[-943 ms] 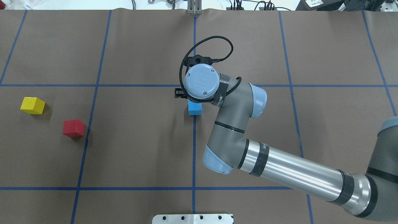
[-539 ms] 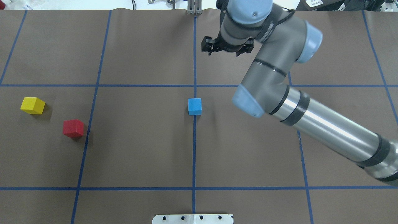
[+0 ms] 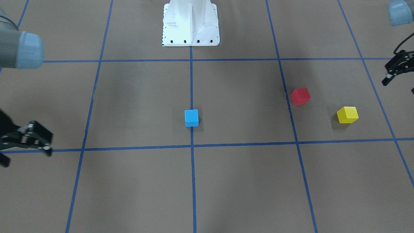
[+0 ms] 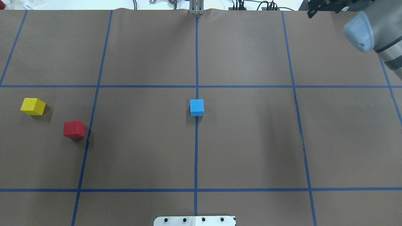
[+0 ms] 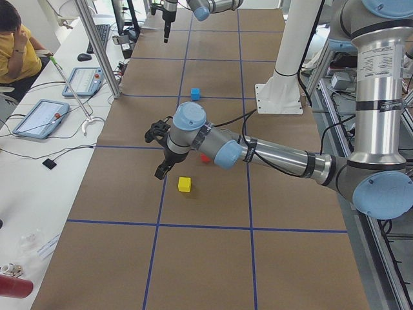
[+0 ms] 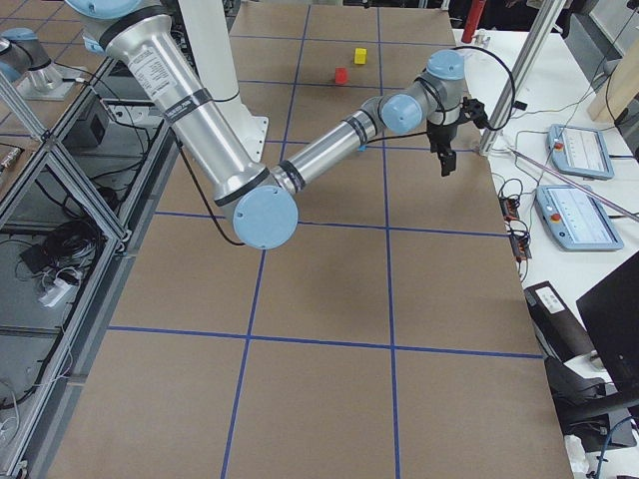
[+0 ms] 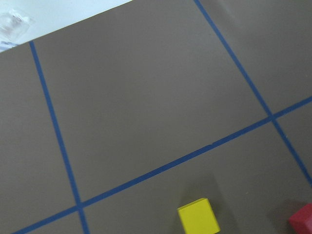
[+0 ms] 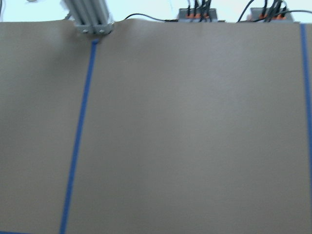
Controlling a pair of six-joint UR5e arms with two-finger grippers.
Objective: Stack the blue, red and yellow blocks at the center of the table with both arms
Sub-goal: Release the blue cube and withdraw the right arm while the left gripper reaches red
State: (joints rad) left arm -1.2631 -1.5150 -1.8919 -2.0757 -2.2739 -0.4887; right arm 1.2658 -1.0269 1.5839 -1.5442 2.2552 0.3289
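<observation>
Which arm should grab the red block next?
Left. The left gripper hangs near the red block and yellow block; the right gripper is far off, beyond the blue block.

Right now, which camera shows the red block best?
Overhead exterior: the red block sits whole, unobstructed. Front-facing shows it whole too; in exterior left the left arm partly hides it; exterior right shows it tiny; left wrist crops it; right wrist misses it.
</observation>
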